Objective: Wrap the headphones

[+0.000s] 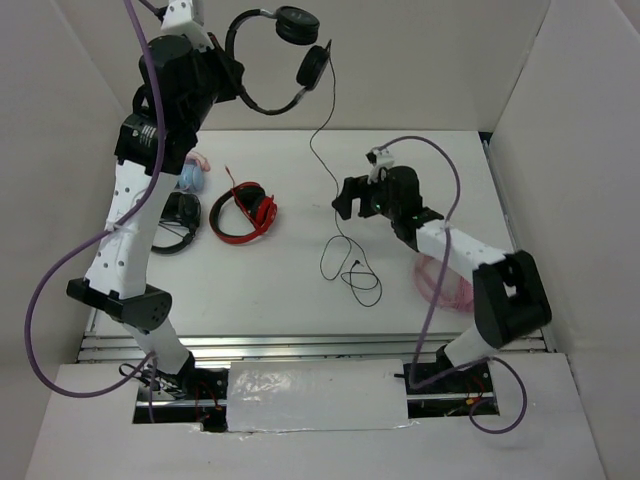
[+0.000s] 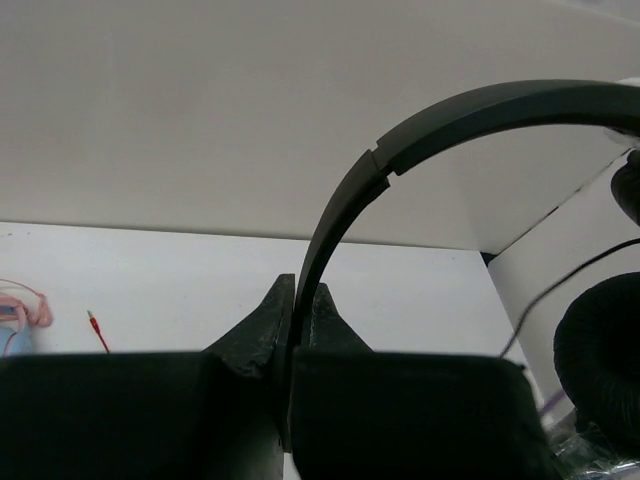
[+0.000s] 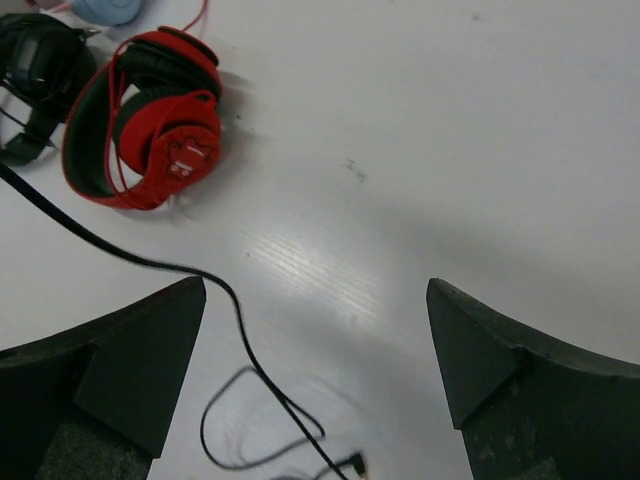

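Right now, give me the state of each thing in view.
headphones: held above the table by the headband, cable hanging loose, unwrapped
left gripper: shut on the headphones
right gripper: open, empty
red-and-black headphones: lying on the table
black headset: lying on the table

A white desk (image 1: pixel 420 190) fills the middle, boxed in by plain off-white boards: back wall (image 1: pixel 420 60) at 12 o'clock, left wall (image 1: pixel 40 150) at 9, right wall (image 1: pixel 585 150) at 3. A ridged rail (image 1: pixel 300 347), possibly metal, runs at 6 o'clock. The light is soft and even.
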Controlling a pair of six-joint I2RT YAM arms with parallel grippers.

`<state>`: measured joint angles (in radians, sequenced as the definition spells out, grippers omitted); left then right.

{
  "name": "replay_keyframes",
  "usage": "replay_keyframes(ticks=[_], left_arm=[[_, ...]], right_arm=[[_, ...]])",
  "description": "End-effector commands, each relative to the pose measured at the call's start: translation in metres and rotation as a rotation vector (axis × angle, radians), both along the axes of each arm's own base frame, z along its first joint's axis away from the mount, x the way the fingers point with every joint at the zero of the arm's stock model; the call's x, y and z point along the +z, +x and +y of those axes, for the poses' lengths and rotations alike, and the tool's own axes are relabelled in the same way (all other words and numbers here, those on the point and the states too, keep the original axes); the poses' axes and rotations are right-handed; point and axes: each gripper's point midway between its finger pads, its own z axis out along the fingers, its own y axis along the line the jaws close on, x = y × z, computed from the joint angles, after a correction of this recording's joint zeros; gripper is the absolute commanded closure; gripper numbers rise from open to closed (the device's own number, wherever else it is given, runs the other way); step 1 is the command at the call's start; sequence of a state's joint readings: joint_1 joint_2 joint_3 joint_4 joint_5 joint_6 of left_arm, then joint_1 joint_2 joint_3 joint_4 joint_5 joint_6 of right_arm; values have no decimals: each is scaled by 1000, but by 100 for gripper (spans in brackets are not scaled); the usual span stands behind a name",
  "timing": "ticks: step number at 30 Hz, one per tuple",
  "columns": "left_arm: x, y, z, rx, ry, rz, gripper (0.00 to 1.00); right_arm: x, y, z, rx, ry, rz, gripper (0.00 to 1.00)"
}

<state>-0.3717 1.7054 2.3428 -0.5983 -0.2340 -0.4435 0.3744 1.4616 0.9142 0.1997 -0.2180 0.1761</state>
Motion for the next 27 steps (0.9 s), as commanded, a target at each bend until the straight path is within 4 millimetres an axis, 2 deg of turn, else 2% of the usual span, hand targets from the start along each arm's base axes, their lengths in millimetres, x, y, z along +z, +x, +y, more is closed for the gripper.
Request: replay_keyframes(ticks=[1, 2, 3, 5, 7, 8, 10, 11, 13, 14, 15, 17, 18, 19, 20, 21, 22, 23, 24, 25, 26, 27], left_arm=[[55, -21, 16, 2, -67, -153, 100], [61, -23, 19, 8, -70, -166, 100], [66, -25, 22, 16, -74, -178, 100], [76, -31, 30, 34, -78, -202, 100], [85, -38, 37, 48, -82, -227, 100], [83, -38, 39, 50, -77, -225, 100], [87, -44, 48, 76, -84, -241, 100], [90, -46, 50, 79, -86, -250, 100], [99, -54, 57, 80, -96, -274, 100], [101, -55, 59, 80, -96, -277, 100], [101, -56, 64, 96, -99, -272, 100], [105, -59, 73, 120, -103, -281, 100], [105, -59, 80, 142, -107, -283, 100], [102, -58, 85, 160, -106, -274, 100], [101, -58, 90, 179, -103, -272, 100], [97, -57, 95, 199, -102, -265, 100], [83, -49, 97, 221, -89, -230, 100], [78, -45, 102, 246, -90, -221, 100], [59, -33, 104, 271, -94, -171, 100], [47, -26, 109, 312, -91, -145, 100], [36, -19, 112, 332, -86, -117, 100], [17, -9, 113, 352, -92, -74, 100]], right_arm=[[55, 29, 48, 156, 146, -138, 0], [52, 24, 65, 206, 154, -122, 0], [48, 29, 75, 211, 152, -106, 0], [33, 28, 87, 206, 128, -77, 0], [26, 29, 91, 177, 131, -64, 0], [20, 32, 92, 165, 150, -42, 0], [18, 42, 92, 131, 161, -34, 0], [1, 48, 94, 107, 169, 26, 1], [0, 58, 102, 100, 207, 91, 6], [-18, 60, 106, 116, 216, 152, 14], [-17, 61, 112, 128, 242, 182, 20], [-33, 63, 111, 93, 237, 228, 43], [-42, 61, 105, 50, 231, 277, 58], [-45, 62, 97, 16, 223, 290, 85], [-56, 55, 90, 1, 209, 324, 96], [-60, 49, 84, -21, 216, 354, 100], [-42, 42, 76, -22, 226, 323, 100], [-59, 25, 65, -40, 195, 348, 100], [-37, 15, 58, -52, 188, 294, 100], [-48, 1, 47, -93, 131, 299, 100], [-49, -9, 40, -118, 93, 295, 100], [-35, -23, 31, -135, 58, 272, 100]])
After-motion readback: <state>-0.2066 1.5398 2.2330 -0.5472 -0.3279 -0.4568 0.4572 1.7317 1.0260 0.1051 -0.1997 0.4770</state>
